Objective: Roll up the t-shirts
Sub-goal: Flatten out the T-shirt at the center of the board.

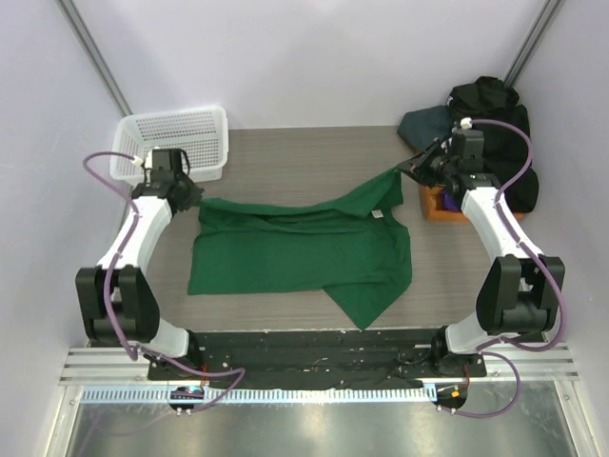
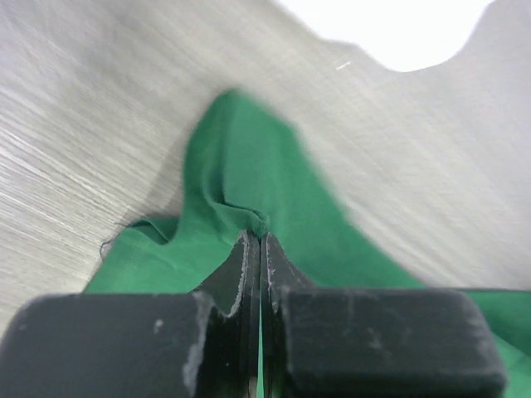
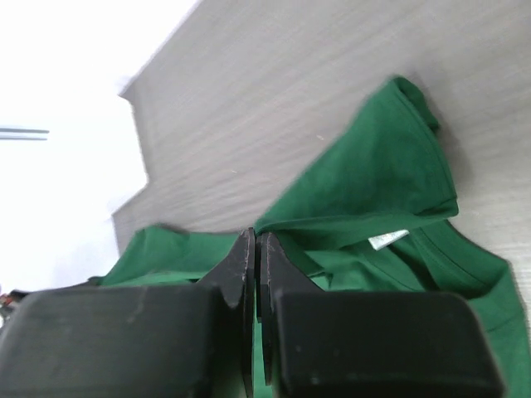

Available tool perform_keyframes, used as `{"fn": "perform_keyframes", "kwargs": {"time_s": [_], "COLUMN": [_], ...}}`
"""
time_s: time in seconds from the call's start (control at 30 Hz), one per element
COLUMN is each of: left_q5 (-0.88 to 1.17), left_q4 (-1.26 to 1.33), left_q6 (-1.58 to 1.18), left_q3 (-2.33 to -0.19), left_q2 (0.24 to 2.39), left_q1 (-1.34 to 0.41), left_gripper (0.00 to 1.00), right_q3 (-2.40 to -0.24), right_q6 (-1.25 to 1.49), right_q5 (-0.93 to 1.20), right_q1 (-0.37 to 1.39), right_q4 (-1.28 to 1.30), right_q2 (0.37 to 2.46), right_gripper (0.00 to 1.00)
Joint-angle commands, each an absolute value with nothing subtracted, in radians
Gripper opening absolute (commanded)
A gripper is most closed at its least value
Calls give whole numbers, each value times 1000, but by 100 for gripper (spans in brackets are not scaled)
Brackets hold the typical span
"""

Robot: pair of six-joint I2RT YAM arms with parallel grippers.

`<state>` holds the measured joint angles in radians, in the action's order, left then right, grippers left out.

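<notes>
Your left arm: stretched forward, left gripper (image 1: 195, 197) clenched on the far-left corner of the green t-shirt (image 1: 304, 252).
Your right arm: reaching forward, wrist turned inward, right gripper (image 1: 404, 171) pinching the shirt's raised far-right edge.
Shirt: spread, rumpled, mid-table (image 1: 314, 152).

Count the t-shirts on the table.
1 for certain: the green t-shirt spread mid-table, pinched along its far edge by the left gripper and right gripper. The dark cloth heap at the far right may hide more.
</notes>
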<state>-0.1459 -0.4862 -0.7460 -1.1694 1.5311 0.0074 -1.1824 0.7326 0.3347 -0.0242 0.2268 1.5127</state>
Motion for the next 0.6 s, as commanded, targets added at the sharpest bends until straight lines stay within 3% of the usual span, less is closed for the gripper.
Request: {"fn": "perform_keyframes", "kwargs": {"time_s": [0.0,0.57], "left_q5": [-131,-38], "left_q4": [-578,-930], "left_q6": [-715,-741], "left_q3": [-1287,-1672], "left_q2": [1375,899], "left_q1": [9,9], "left_gripper": [0,0], "right_q3": [-1346,-1713], "right_q6": [701,506], "right_q5": [359,221], "right_q1": [-26,-43], "right_q4": [268,488], "right_q2": [1390,772], "right_gripper": [1,1]}}
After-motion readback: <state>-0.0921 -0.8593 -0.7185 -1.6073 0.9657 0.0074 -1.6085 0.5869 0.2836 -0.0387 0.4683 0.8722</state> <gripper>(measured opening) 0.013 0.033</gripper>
